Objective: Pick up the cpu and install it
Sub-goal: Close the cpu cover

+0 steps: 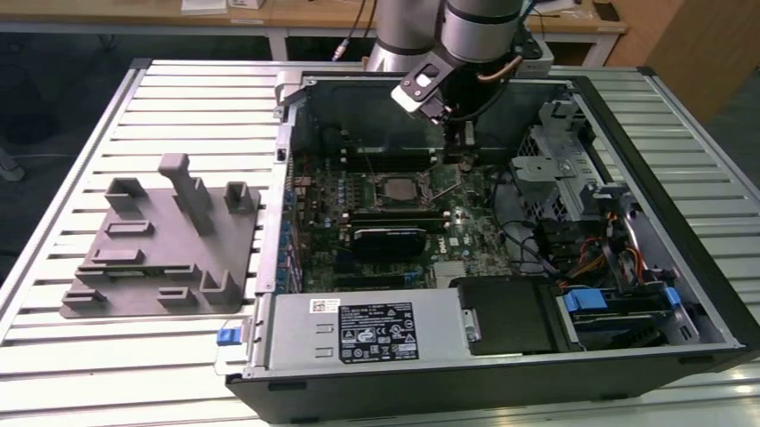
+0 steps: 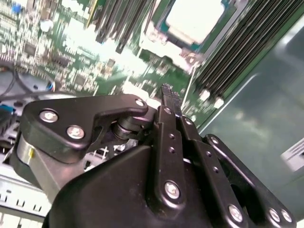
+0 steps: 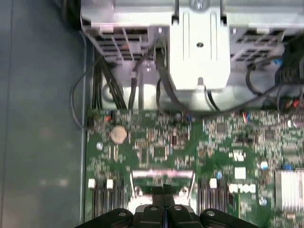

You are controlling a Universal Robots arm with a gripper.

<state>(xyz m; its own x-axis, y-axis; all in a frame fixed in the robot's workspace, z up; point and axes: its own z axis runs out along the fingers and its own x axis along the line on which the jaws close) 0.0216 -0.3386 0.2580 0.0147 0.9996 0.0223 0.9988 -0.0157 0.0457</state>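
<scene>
Silver-topped, one cpu [image 2: 194,19] sits socketed; one closed, empty hand [image 2: 167,92] nearby.

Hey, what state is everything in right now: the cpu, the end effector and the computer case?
cpu: seated in the socket, not held.
End effector: shut, empty, above the motherboard.
Case: lying on its side, open.

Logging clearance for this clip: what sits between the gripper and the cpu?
In the second wrist view, the socket's metal frame and a strip of green motherboard lie between the gripper and the cpu.
</scene>
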